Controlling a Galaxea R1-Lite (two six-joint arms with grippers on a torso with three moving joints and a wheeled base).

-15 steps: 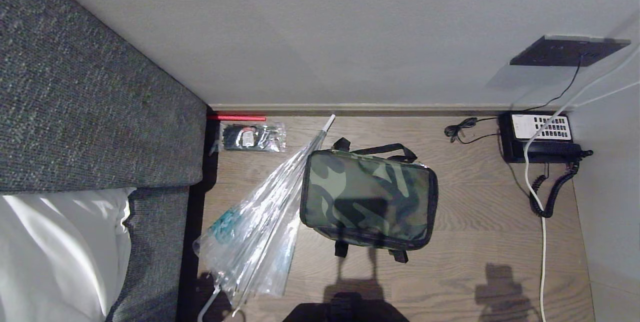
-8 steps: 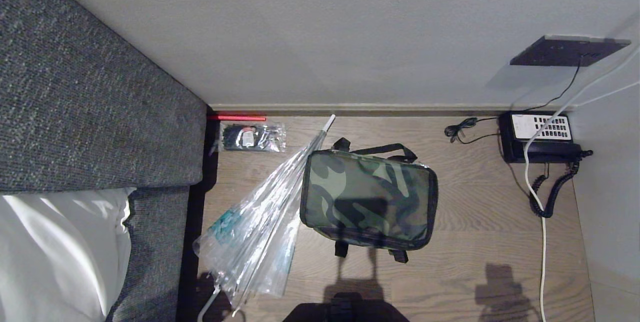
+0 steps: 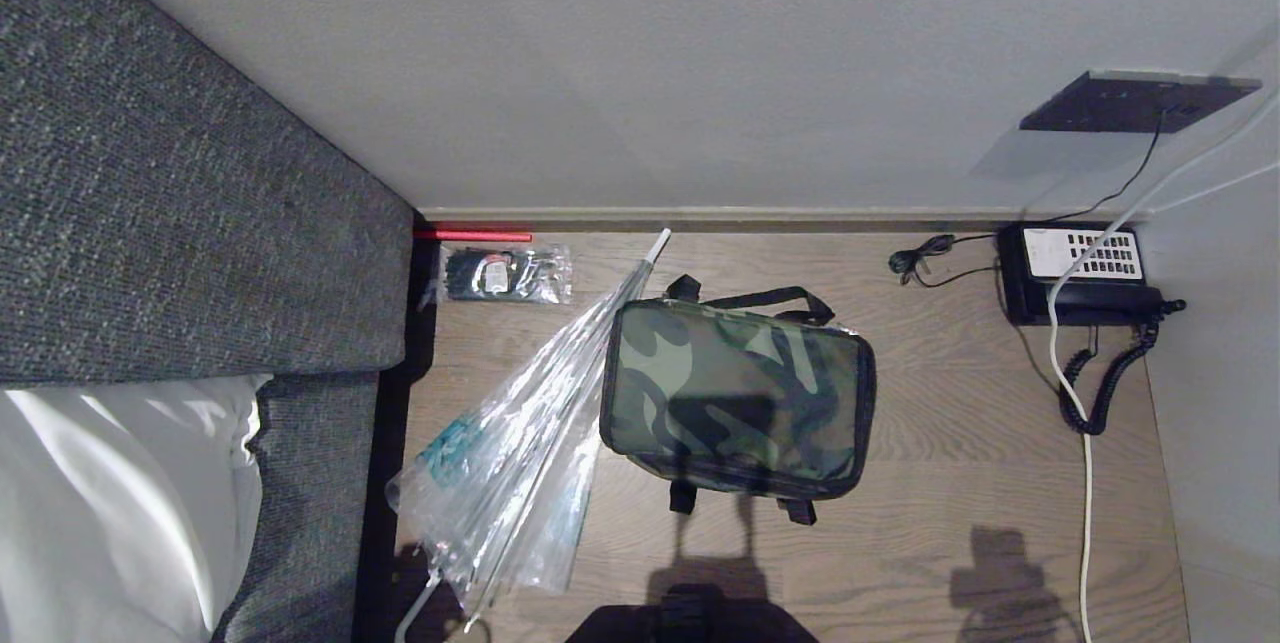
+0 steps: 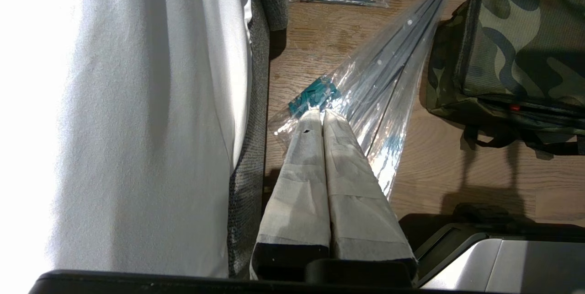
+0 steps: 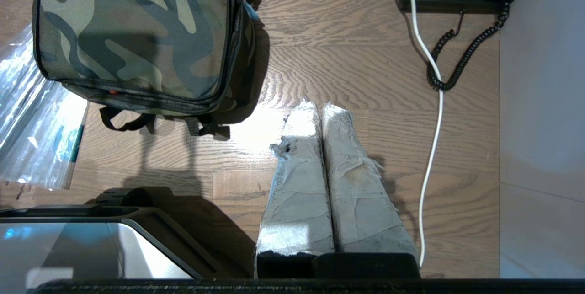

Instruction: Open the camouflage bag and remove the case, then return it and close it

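1. The camouflage bag (image 3: 738,401) lies flat on the wooden floor (image 3: 960,443), zipped shut, just beside the clear plastic umbrella (image 3: 520,443) on its left; the two look to touch along the bag's left edge. The case is not visible; presumably it sits inside the bag.
2. The bag's long axis runs left to right across the robot's front, slightly tilted, with its black straps (image 3: 745,301) toward the wall and more strap loops toward the robot.
3. The left tool (image 4: 322,118) hangs over the umbrella with its padded fingers pressed together, holding nothing; the bag lies to its right and ahead.
4. The right tool (image 5: 320,109) hangs over bare floor, fingers likewise closed and empty; the bag lies to its left and ahead, the telephone (image 3: 1085,273) well off to its right.
5. Judged from the wrist views, the right tool has the clearer path to the bag, since no umbrella lies between.
6. Against the earlier frames nothing differs: bag, umbrella and telephone lie in the same places, and neither arm enters the head view.
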